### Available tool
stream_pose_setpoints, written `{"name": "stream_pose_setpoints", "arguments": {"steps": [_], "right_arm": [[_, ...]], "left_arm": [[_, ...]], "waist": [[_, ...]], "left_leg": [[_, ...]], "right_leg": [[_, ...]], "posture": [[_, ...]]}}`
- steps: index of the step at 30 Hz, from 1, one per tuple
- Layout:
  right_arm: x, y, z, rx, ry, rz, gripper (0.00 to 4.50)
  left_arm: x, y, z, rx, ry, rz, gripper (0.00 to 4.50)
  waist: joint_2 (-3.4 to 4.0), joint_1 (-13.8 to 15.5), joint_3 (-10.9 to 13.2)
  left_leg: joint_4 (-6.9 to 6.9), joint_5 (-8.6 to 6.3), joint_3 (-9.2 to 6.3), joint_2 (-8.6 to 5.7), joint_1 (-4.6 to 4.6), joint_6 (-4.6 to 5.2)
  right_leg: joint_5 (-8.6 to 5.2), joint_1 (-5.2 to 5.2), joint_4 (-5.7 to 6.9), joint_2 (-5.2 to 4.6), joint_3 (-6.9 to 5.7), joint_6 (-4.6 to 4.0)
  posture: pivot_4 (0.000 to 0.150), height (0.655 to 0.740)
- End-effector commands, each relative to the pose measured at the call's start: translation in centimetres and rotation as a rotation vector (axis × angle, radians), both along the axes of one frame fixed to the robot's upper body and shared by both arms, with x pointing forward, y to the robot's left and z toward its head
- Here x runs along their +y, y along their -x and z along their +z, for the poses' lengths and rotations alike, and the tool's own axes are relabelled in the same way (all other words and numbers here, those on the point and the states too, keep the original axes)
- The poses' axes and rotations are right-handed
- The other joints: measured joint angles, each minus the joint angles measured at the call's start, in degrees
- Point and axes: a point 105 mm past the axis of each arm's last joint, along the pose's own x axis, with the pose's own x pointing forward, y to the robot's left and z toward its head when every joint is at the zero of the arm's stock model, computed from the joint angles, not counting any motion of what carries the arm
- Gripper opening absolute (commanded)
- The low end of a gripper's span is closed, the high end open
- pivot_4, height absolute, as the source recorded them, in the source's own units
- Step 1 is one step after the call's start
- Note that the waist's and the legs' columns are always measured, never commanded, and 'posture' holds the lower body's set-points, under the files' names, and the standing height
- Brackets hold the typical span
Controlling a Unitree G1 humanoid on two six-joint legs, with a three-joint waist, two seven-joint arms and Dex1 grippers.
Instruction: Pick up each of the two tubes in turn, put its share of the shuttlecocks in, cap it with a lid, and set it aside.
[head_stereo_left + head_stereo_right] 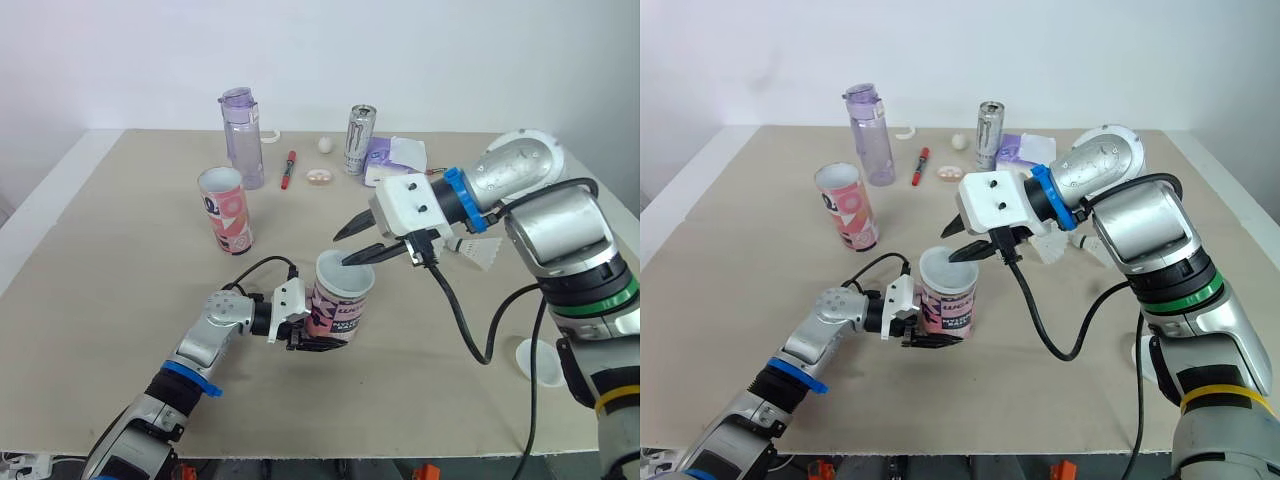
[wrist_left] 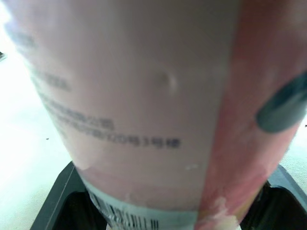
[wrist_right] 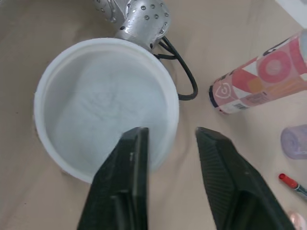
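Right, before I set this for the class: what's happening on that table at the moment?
The left gripper holds one tube upright near the middle of the table. The right gripper hangs open at that tube's top, one finger over the mouth and the other outside the rim. Whether it is capped is hard to tell. The second tube stands untouched farther back, a shuttlecock lies behind the right gripper, and a lid rests near the table's right edge.
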Motion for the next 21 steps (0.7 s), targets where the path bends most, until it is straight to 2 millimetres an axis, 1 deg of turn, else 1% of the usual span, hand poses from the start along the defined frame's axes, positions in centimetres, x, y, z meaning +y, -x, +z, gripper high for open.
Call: {"name": "stream_pose_setpoints", "arguments": {"steps": [1, 4, 6, 7, 8, 9, 10, 11, 12, 13, 14, 17, 18, 21], "right_arm": [[-1.0, 0.0, 3.2, -0.006, -0.14, -0.06, 1.66], [-1.5, 0.5, 5.0, 0.091, -0.301, -0.111, 1.66], [-1.8, 1.3, 5.2, 0.163, -0.362, -0.121, 1.66], [-1.9, 1.8, 4.9, 0.199, -0.373, -0.123, 1.66], [-1.8, 2.3, 4.2, 0.221, -0.367, -0.118, 1.66], [-1.6, 2.7, 3.6, 0.236, -0.364, -0.118, 1.45], [-1.4, 3.1, 2.9, 0.259, -0.361, -0.12, 1.11], [-1.2, 3.3, 2.5, 0.273, -0.361, -0.123, 1.0], [-1.0, 3.6, 1.9, 0.281, -0.348, -0.123, 0.46], [-0.8, 3.7, 1.4, 0.287, -0.337, -0.124, 0.12], [-0.5, 3.7, 0.9, 0.294, -0.334, -0.131, 0.05], [0.1, 3.2, -0.3, 0.306, -0.317, -0.163, 0.05], [0.2, 3.1, -0.5, 0.308, -0.314, -0.17, 0.05], [0.3, 2.5, -1.8, 0.308, -0.257, -0.203, 0.05]], "left_arm": [[1.6, -0.2, -2.6, 0.083, -0.092, 0.069, 2.86], [1.7, -0.2, -2.5, 0.081, -0.09, 0.073, 2.86], [1.7, -0.3, -2.5, 0.08, -0.089, 0.075, 2.86], [1.8, -0.3, -2.5, 0.08, -0.089, 0.075, 2.86], [1.8, -0.3, -2.5, 0.08, -0.089, 0.076, 2.86], [1.8, -0.3, -2.5, 0.08, -0.09, 0.076, 2.86], [1.8, -0.3, -2.5, 0.079, -0.091, 0.075, 2.86], [1.8, -0.3, -2.5, 0.079, -0.091, 0.075, 2.86], [1.8, -0.2, -2.4, 0.079, -0.091, 0.074, 2.86], [1.8, -0.2, -2.4, 0.079, -0.091, 0.073, 2.86], [1.7, -0.2, -2.4, 0.078, -0.091, 0.073, 2.86], [1.7, -0.3, -2.4, 0.077, -0.091, 0.073, 2.86], [1.7, -0.3, -2.3, 0.077, -0.091, 0.074, 2.86], [1.7, -0.4, -2.3, 0.074, -0.09, 0.078, 2.86]], "waist": [[0.0, 0.0, 0.0], [-0.01, 0.0, 0.0], [-0.01, 0.0, 0.0], [-0.02, 0.0, 0.0], [-0.04, 0.0, 0.0], [-0.06, 0.0, 0.0], [-0.06, 0.0, 0.0], [-0.06, 0.0, 0.0], [-0.05, 0.0, 0.0], [-0.05, 0.0, 0.0], [-0.05, 0.0, 0.0], [-0.07, -0.1, 0.0], [-0.08, -0.1, 0.0], [-0.09, -0.1, 0.0]], "left_leg": [[-0.01, 0.0, 0.0, 0.0, 0.0, 0.0], [-0.08, 0.0, -0.01, 0.01, -0.01, 0.0], [-0.12, 0.0, -0.01, 0.0, -0.01, 0.0], [-0.15, 0.0, -0.02, 0.0, -0.01, 0.0], [-0.17, 0.0, -0.02, 0.0, -0.01, 0.0], [-0.22, 0.0, -0.05, 0.0, -0.01, 0.0], [-0.22, 0.0, -0.05, 0.01, 0.0, 0.0], [-0.24, 0.0, -0.05, 0.0, 0.0, 0.0], [-0.25, 0.0, -0.05, 0.0, 0.01, 0.0], [-0.26, 0.01, -0.04, -0.02, 0.01, 0.01], [-0.26, 0.01, -0.03, -0.02, 0.01, 0.02], [-0.26, 0.02, -0.04, -0.02, 0.02, 0.02], [-0.26, 0.02, -0.03, -0.02, 0.04, 0.02], [-0.26, 0.02, -0.03, -0.01, 0.02, 0.02]], "right_leg": [[0.0, 0.0, 0.0, 0.0, 0.01, -0.01], [-0.03, -0.02, 0.0, -0.04, 0.01, -0.02], [-0.04, -0.02, -0.01, -0.05, 0.01, -0.03], [-0.05, -0.02, -0.01, -0.06, 0.0, -0.04], [-0.07, -0.01, -0.01, -0.05, 0.0, -0.05], [-0.1, 0.0, -0.02, -0.05, -0.03, -0.06], [-0.11, 0.0, -0.02, -0.04, -0.04, -0.07], [-0.11, 0.0, -0.02, -0.04, -0.04, -0.06], [-0.1, -0.01, -0.02, -0.02, -0.02, -0.06], [-0.09, -0.03, -0.02, 0.0, -0.01, -0.05], [-0.07, -0.04, -0.02, 0.01, -0.01, -0.05], [-0.07, -0.04, -0.02, 0.03, -0.02, -0.05], [-0.07, -0.04, -0.02, 0.04, -0.01, -0.06], [-0.07, -0.06, -0.02, 0.03, -0.01, -0.06]], "posture": [[0.15, 0.74], [0.15, 0.74], [0.15, 0.74], [0.15, 0.74], [0.15, 0.74], [0.15, 0.74], [0.15, 0.74], [0.15, 0.74], [0.15, 0.74], [0.15, 0.74], [0.15, 0.74], [0.15, 0.74], [0.15, 0.74], [0.15, 0.74]]}}
